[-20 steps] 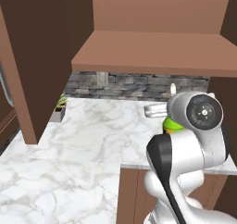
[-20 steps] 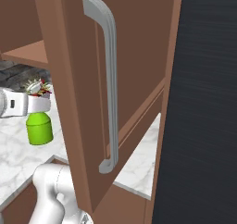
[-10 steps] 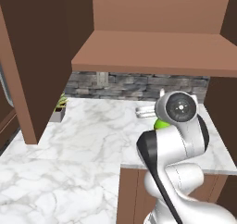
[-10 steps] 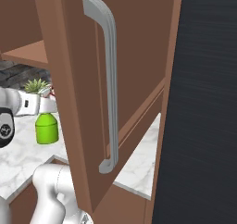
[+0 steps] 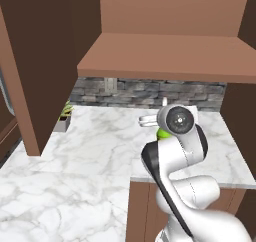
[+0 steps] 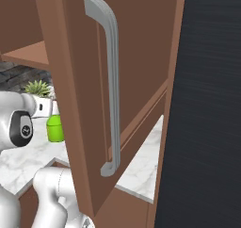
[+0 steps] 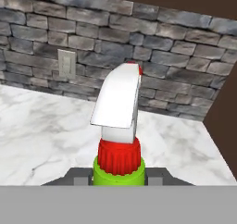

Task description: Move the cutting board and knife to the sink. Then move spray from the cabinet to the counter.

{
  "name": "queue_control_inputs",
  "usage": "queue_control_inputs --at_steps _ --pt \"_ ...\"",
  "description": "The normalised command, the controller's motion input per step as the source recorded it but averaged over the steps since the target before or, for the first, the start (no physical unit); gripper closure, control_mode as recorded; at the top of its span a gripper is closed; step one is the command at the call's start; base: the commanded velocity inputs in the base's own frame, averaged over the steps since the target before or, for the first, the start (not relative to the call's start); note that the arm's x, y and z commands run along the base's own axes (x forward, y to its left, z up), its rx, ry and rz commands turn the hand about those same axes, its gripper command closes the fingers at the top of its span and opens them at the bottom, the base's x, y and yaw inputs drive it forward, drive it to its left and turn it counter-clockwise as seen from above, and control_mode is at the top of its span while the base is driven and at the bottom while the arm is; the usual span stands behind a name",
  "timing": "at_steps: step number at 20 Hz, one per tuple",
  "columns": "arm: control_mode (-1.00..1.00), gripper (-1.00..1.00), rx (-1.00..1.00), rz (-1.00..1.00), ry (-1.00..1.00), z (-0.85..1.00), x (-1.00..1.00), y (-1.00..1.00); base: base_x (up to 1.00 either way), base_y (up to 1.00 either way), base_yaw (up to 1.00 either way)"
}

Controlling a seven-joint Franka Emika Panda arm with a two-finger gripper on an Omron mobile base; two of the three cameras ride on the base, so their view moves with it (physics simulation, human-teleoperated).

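My gripper [image 7: 119,174] is shut on the spray [image 7: 119,121], gripping its bright green neck just under the red collar and white trigger head. The bottle stands upright over the white marble counter [image 7: 41,130], near the stone back wall. In the left base view the spray [image 5: 161,134] peeks out green behind my wrist, below the open cabinet's shelf [image 5: 165,56]. From the right the spray [image 6: 55,128] shows beside the cabinet door [image 6: 80,81], above the counter [image 6: 141,163]. The cutting board, knife and sink are out of view.
A small potted plant [image 5: 65,111] stands at the back left of the counter [image 5: 90,151]. The open door's long grey handle [image 6: 110,81] juts out close to my arm. A wall outlet [image 7: 67,63] sits in the backsplash. A dark tall panel [image 6: 207,104] bounds the right.
My arm has swung left across the left base view, carrying the spray with it under the shelf. The grip has not changed.
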Motion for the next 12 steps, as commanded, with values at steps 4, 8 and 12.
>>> queue_control_inputs --at_steps 4,8,12 --pt "-1.00 1.00 0.02 0.00 -0.05 -0.26 0.56 0.00 0.00 0.00 0.00" --pt "-1.00 1.00 0.06 0.01 -0.05 -0.30 0.56 0.00 0.00 0.00 0.00" --pt "-1.00 1.00 0.07 0.01 -0.03 -0.24 0.49 0.00 0.00 0.00 0.00"
